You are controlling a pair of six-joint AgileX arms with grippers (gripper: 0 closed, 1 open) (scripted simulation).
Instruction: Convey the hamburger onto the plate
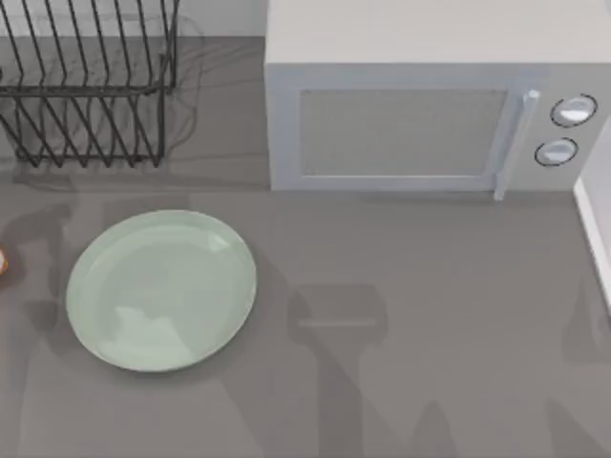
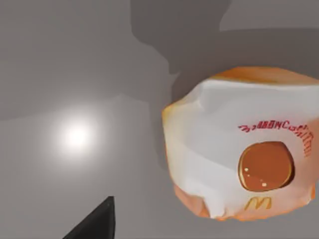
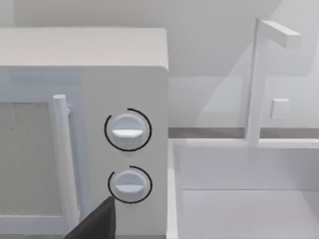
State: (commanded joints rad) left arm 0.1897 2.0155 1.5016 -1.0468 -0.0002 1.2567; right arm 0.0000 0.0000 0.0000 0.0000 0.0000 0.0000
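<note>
The hamburger (image 2: 239, 144) is a white and orange wrapped bundle with red lettering, resting on the grey table close in front of the left wrist camera. In the top view only its edge (image 1: 2, 262) peeks in at the far left border. The pale mint-green plate (image 1: 160, 289) lies on the table's left half, a little to the right of the hamburger, with nothing on it. A dark part of my left gripper (image 2: 94, 221) juts in apart from the hamburger. A dark part of my right gripper (image 3: 97, 221) faces the microwave's knobs (image 3: 128, 130).
A white microwave (image 1: 420, 105) with its door shut stands at the back right. A black wire dish rack (image 1: 86, 81) stands at the back left. A white sink with a faucet (image 3: 259, 84) lies to the right of the microwave.
</note>
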